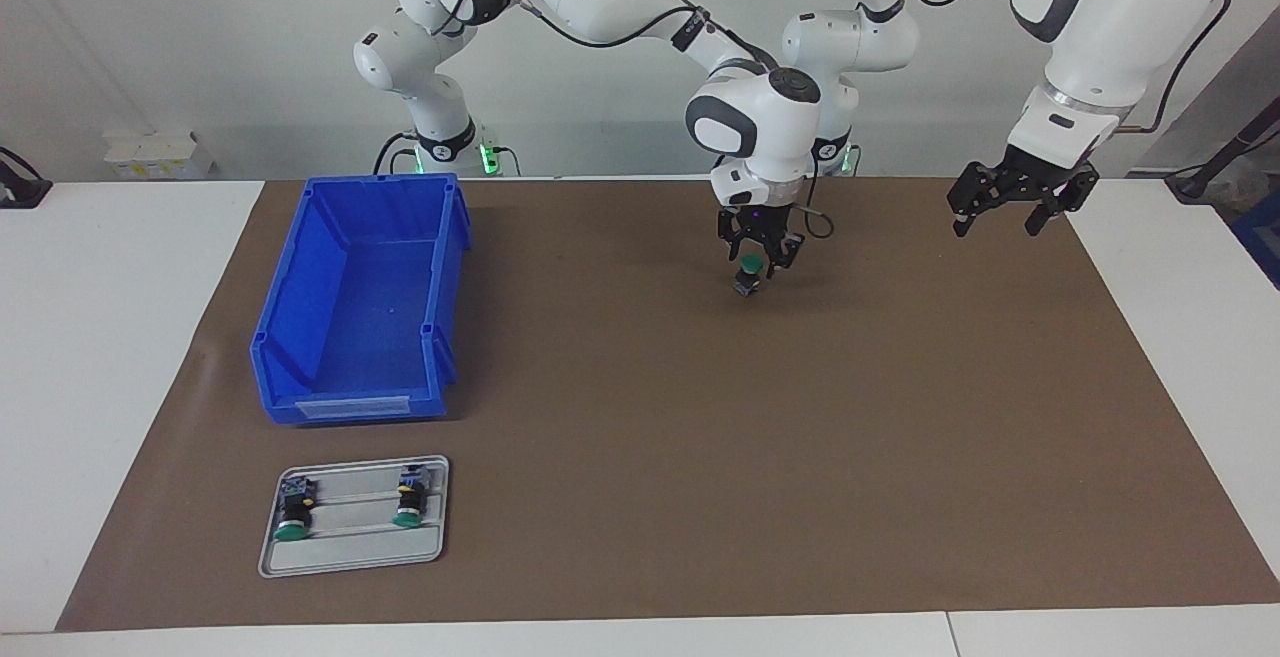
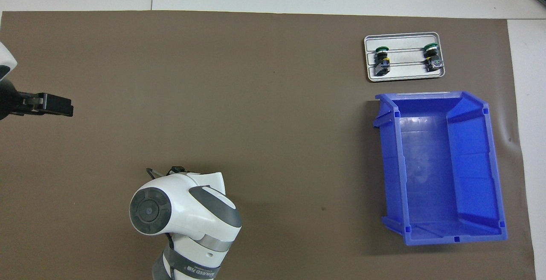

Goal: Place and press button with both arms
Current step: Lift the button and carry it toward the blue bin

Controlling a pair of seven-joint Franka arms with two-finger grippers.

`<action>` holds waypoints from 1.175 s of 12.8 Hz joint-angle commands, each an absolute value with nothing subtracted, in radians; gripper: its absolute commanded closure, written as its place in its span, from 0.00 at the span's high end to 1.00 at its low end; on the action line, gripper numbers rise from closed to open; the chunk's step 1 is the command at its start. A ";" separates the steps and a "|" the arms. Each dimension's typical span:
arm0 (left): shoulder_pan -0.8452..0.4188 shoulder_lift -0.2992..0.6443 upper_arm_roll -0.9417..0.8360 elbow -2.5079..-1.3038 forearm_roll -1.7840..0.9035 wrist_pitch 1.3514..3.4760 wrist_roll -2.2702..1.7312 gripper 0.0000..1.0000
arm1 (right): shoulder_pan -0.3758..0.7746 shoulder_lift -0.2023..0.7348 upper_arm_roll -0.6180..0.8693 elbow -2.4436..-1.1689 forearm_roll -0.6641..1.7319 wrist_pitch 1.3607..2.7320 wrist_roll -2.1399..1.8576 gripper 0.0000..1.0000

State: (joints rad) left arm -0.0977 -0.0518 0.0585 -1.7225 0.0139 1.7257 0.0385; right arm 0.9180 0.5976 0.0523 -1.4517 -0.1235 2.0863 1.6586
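Two spare buttons (image 1: 293, 529) lay on tray (image 1: 350, 557). Right gripper (image 1: 757, 259) fingers, still apart, were closing on third button (image 1: 748, 275) down by tabletop (image 1: 700, 437); left gripper (image 1: 1000, 222) waited, fingers apart.

The button (image 1: 748, 274) has a round green cap on a short black body. It stands cap-up between the right gripper's (image 1: 760, 265) fingers, low down by the brown mat (image 1: 700, 417) near the robots' edge of the desk, toward the middle. Whether it touches the mat cannot be told. The overhead view hides it under the right arm's (image 2: 183, 212) wrist
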 commanded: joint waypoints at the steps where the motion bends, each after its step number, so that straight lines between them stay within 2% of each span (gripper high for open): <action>1: -0.100 -0.075 0.061 -1.741 0.029 1.715 0.034 1.00 | 0.922 0.589 0.049 -1.465 -0.147 2.102 1.689 0.54; 3: -0.100 -0.075 0.061 -1.740 0.029 1.715 0.034 1.00 | 0.922 0.589 0.048 -1.462 -0.161 2.091 1.689 0.41; 5: -0.100 -0.074 0.061 -1.740 0.029 1.715 0.034 1.00 | 0.922 0.588 0.048 -1.456 -0.186 2.080 1.689 0.39; 7: -0.100 -0.075 0.061 -1.740 0.029 1.715 0.034 1.00 | 0.923 0.586 0.048 -1.456 -0.187 2.071 1.689 0.19; 8: -0.100 -0.075 0.061 -1.740 0.029 1.715 0.034 1.00 | 0.922 0.583 0.048 -1.456 -0.187 2.063 1.689 0.04; 9: -0.100 -0.074 0.061 -1.740 0.029 1.715 0.034 1.00 | 0.916 0.574 0.048 -1.456 -0.187 2.063 1.689 0.00; 12: -0.100 -0.075 0.061 -1.740 0.029 1.715 0.034 1.00 | 0.878 0.506 0.049 -1.480 -0.176 2.042 1.686 0.00; 15: -0.100 -0.074 0.061 -1.740 0.029 1.715 0.034 1.00 | 0.826 0.367 0.049 -1.612 -0.172 2.033 1.617 0.00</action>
State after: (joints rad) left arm -0.0977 -0.0519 0.0585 -1.7225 0.0139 1.7256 0.0385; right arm 0.8652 0.4926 0.0409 -1.4742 -0.1618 2.0281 1.6530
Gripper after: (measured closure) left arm 0.000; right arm 0.573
